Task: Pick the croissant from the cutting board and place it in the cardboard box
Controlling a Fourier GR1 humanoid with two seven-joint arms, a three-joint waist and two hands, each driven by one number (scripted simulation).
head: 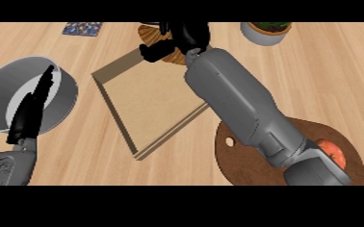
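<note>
Right hand, upper centre: fingers clenched round croissant, at cardboard box top edge. Left hand, left edge: fingers straight, released.

Right hand curled round croissant just past cardboard box far corner; left hand, fingers straight, left of box; cutting board near-right of box

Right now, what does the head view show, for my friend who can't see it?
The robot's right hand curls round a brown croissant at the far corner of the flat cardboard box. Its left hand rests open at the left edge, by a grey bowl.
</note>
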